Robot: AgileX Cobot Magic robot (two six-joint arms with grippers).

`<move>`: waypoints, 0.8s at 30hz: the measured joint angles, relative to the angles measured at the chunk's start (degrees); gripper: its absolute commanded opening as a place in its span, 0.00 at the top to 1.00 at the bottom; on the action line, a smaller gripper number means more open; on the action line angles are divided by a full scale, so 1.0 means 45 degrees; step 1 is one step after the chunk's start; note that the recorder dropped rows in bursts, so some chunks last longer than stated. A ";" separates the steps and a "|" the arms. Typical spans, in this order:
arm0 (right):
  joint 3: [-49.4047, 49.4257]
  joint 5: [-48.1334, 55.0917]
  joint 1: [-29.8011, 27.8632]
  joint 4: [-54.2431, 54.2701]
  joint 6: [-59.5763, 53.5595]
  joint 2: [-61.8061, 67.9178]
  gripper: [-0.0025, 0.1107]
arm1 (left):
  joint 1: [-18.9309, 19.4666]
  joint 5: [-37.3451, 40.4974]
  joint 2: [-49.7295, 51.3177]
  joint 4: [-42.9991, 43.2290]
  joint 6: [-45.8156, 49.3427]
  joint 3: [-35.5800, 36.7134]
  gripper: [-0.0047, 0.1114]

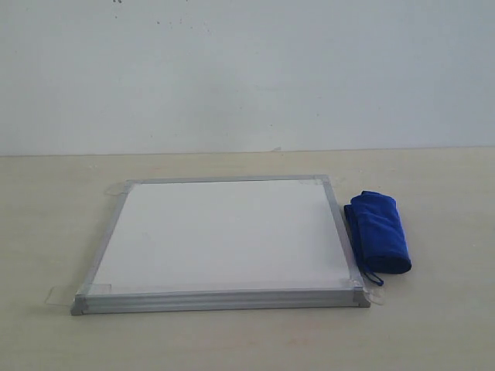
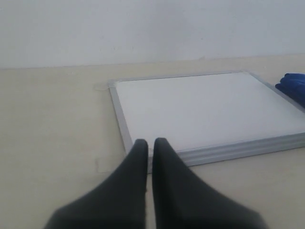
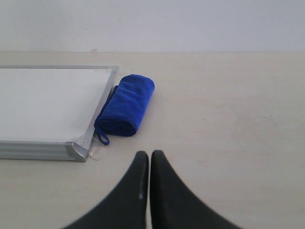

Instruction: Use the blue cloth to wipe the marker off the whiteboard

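Though unseen outside, left fingers (image 2: 137, 160) together.

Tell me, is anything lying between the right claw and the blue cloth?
Nothing visible does. In the right wrist view only bare table lies between the right gripper, its jaws shut, and the cloth. The cloth rests beside the whiteboard, on the gripper's side of it.

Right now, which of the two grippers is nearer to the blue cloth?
The right gripper: the blue cloth lies just ahead of it, while the whiteboard separates it from the left gripper.
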 measured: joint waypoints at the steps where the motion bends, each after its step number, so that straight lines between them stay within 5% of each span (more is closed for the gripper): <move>1: 0.0000 0.0000 0.0000 0.0000 0.0000 0.0000 0.97 | 0.0000 0.0000 0.0000 0.0000 -0.0053 0.0000 0.93; 15: 0.0000 0.0000 0.0000 0.0000 0.0000 0.0000 0.97 | 0.0025 0.0000 0.0000 -0.0049 -0.0264 0.0000 0.93; 24: 0.0000 0.0000 0.0000 0.0000 0.0000 0.0000 0.97 | 0.1099 0.0000 0.0000 -0.0049 -0.0264 0.0000 0.93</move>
